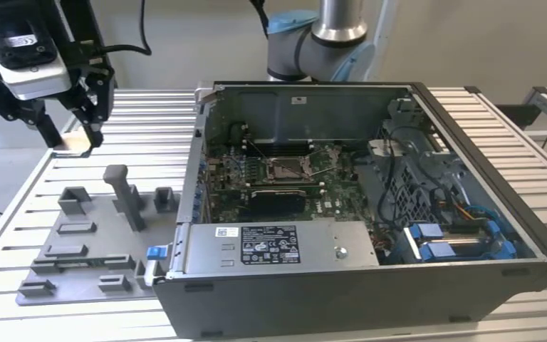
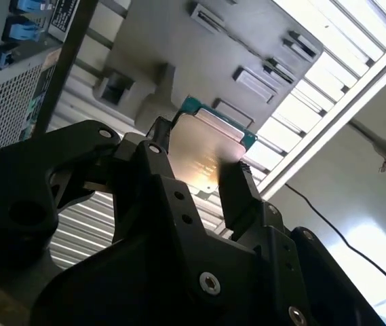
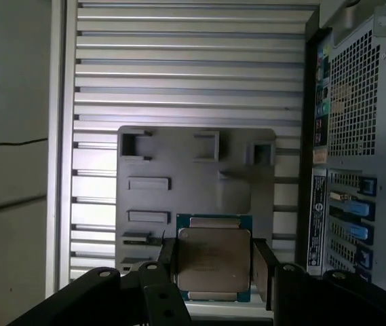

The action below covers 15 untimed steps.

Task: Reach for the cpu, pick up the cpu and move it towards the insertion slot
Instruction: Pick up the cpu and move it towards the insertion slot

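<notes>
The exterior view looks down on desk and pincer from afar; both wrist views, just behind the pincer, share the tray below.

Grey tray on slatted table — open computer case beside it.

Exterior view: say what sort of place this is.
Probably a robot lab bench for computer assembly: an open computer case on a slatted table, a grey fixture tray, the gripper holding the cpu.

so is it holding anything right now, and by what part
Yes: the end effector holds the cpu, its fingers pinching two opposite side edges, with the chip clear of the grey tray.
</notes>
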Motion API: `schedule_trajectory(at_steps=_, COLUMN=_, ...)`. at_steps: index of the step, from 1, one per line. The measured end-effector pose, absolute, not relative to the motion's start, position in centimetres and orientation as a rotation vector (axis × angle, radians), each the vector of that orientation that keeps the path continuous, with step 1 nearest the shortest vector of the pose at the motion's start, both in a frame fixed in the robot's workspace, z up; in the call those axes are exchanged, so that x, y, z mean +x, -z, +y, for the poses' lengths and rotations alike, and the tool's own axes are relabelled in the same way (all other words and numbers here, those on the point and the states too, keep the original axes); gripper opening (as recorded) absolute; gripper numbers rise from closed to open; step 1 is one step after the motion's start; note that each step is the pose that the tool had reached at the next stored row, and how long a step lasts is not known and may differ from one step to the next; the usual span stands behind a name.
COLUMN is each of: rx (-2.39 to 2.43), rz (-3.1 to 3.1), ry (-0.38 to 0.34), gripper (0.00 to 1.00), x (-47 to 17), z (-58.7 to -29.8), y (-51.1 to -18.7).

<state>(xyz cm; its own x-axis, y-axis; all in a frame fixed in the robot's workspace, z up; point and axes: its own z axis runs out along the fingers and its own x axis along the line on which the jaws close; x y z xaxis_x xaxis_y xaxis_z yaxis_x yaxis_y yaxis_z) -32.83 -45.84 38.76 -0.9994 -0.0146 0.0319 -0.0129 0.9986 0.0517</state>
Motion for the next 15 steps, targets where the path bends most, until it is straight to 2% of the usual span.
schedule_trajectory(at_steps=15, rx=0.021, rz=-3.106, ry=0.080, gripper=0.00, x=-26.2, z=-45.8, y=-38.8)
